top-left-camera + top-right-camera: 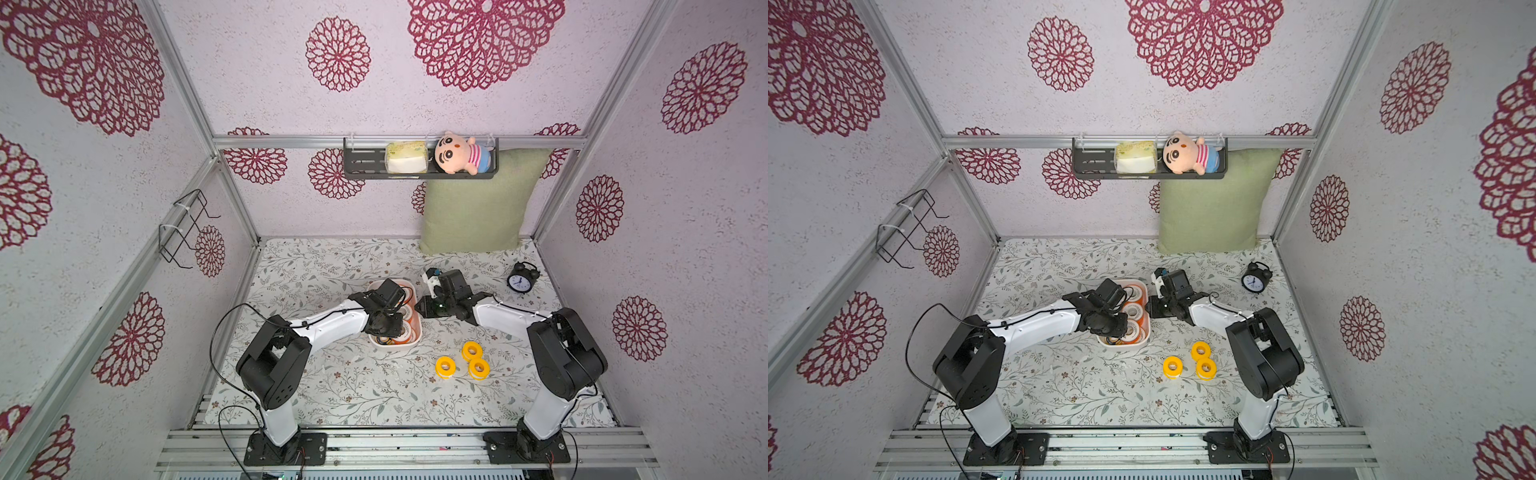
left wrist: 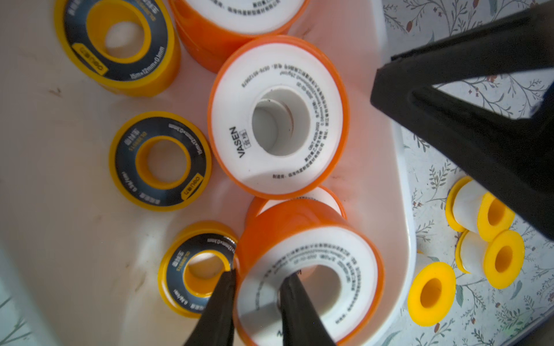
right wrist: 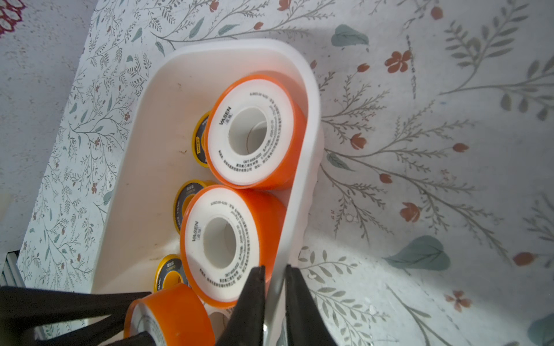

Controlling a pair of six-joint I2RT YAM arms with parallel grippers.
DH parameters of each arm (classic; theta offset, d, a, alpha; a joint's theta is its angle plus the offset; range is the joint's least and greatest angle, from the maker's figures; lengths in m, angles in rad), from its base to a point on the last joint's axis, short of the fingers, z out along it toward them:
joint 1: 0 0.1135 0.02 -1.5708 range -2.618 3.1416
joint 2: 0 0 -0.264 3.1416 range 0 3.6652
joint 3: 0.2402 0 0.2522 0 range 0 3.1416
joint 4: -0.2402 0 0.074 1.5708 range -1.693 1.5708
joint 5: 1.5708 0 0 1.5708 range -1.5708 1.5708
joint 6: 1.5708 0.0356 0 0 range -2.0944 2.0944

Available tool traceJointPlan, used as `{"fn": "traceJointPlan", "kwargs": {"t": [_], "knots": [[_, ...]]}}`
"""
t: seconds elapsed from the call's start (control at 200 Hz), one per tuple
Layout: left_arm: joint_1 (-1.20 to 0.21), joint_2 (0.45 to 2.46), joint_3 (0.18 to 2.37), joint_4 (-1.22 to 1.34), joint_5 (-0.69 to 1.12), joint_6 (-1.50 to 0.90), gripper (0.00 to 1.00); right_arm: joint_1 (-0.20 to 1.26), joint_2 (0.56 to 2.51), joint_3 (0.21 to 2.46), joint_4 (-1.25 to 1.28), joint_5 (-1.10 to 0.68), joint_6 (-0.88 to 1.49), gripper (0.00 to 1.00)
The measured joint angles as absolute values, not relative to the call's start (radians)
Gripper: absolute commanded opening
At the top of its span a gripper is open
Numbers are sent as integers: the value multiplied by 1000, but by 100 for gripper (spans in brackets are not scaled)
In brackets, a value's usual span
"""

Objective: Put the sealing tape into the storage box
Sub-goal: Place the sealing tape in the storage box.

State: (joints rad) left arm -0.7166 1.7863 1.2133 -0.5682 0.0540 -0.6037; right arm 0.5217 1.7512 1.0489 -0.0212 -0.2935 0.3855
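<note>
Storage box (image 3: 150,179) sits mid-worktop (image 1: 332,395), holding orange & black-faced rolls (image 2: 126,155). R gripper (image 3: 275,269) is pinched on the box's right wall. L gripper (image 2: 260,275) is clamped on an orange roll (image 2: 353,269) at the box's near end, one finger in its hole. Three yellow rolls (image 1: 438,368) lie on the worktop off the box's near right corner.

Print on the tape rolls
VASEN stands in black on the white faces of the orange rolls (image 2: 239,140) (image 3: 223,119); a black-faced yellow roll (image 2: 81,39) carries the deli logo and "15m×12mm×0.1mm".
</note>
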Motion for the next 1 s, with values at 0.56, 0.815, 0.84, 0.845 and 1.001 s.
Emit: {"fn": "traceJointPlan", "kwargs": {"t": [0.56, 0.815, 0.84, 0.845, 1.001], "knots": [[-732, 1845, 1255, -588, 71, -592, 33, 522, 1751, 1049, -21, -293, 385, 19], [-735, 1850, 1265, -590, 71, -589, 40, 522, 1751, 1049, -21, -293, 385, 19], [-735, 1850, 1265, -589, 71, -588, 41, 522, 1751, 1049, -22, -293, 385, 19], [-735, 1851, 1265, -589, 71, -588, 42, 522, 1751, 1049, -22, -293, 385, 19], [-736, 1851, 1266, -589, 70, -587, 43, 522, 1751, 1049, -22, -293, 385, 20]]}}
